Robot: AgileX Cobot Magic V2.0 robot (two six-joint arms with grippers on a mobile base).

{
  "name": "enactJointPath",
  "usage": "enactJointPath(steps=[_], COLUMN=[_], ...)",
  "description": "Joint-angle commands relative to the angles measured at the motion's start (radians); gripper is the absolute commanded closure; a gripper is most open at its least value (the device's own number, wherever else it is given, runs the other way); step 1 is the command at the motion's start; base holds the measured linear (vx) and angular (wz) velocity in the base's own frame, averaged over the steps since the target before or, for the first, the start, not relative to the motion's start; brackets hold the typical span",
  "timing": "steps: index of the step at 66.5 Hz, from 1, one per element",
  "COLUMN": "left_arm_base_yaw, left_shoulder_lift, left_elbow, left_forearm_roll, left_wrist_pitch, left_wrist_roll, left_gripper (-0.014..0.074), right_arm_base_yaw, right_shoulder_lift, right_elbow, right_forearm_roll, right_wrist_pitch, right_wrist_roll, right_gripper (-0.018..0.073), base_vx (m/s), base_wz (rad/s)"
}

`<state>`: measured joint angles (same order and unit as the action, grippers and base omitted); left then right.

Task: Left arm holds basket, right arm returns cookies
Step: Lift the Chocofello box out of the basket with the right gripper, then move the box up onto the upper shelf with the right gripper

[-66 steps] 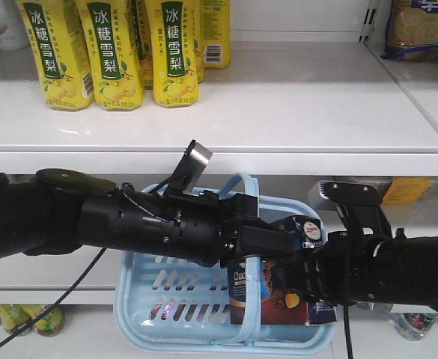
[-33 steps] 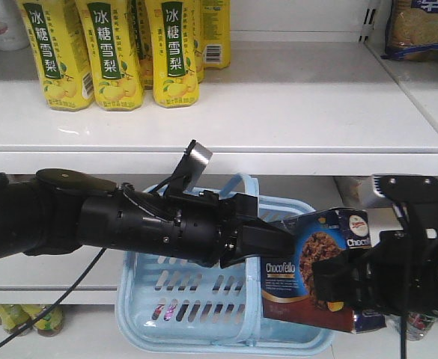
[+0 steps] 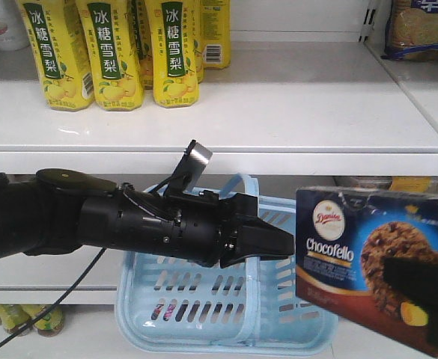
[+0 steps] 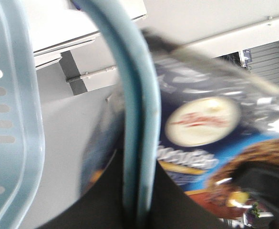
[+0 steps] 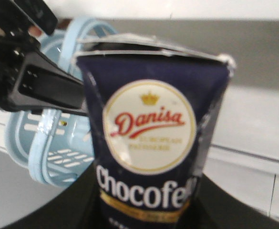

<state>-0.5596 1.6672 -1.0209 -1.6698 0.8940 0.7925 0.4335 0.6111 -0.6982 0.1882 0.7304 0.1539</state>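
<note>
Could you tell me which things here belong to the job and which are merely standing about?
Job:
- left arm, its pincer on the handle
- basket
- cookies, held by the right pincer
- shelf

Standing about:
- yellow bottles
- biscuit pack

Cookies (image 5: pixel 151 143) box: round logo "Danisa", below it white "Chocofello". Yellow bottles (image 3: pixel 114 52): "冰糖雪梨" on green labels.

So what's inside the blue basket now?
Through the slots of the basket something small and pink shows near the bottom left. The left tool and the cookies cover some of the rest, so that part stays hidden.
</note>
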Motion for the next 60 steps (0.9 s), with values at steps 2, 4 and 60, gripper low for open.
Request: enactJointPath(steps=[2,4,60], left_arm_base_yaw=[0.01,0.01,0.01], left_shoulder_lift=[-0.038,-0.038,-0.038], left_elbow=[-0.029,-0.029,-0.029], left_forearm_roll=[-0.11,-0.11,-0.11], left_wrist_pitch=[-0.021,-0.021,-0.021], left_wrist_roll=[-0.001,-0.001,-0.001], left_gripper=[0.0599,0.0599,0.0599], right_arm_base_yaw=[-0.005,-0.005,-0.092], right_shoulder_lift=[-0.026,-0.025,0.607], right_elbow=[-0.111,-0.135,-0.505], right_forearm_roll=[-0.079,-0.105,-0.884], right_wrist_pitch=[-0.09,-0.09,-0.301], right_wrist_roll=[0.029,0.038,0.693], right_gripper=[0.0392,0.0392,0.0392], base_vx=[0.0,0.0,0.0], base_wz=[0.0,0.0,0.0])
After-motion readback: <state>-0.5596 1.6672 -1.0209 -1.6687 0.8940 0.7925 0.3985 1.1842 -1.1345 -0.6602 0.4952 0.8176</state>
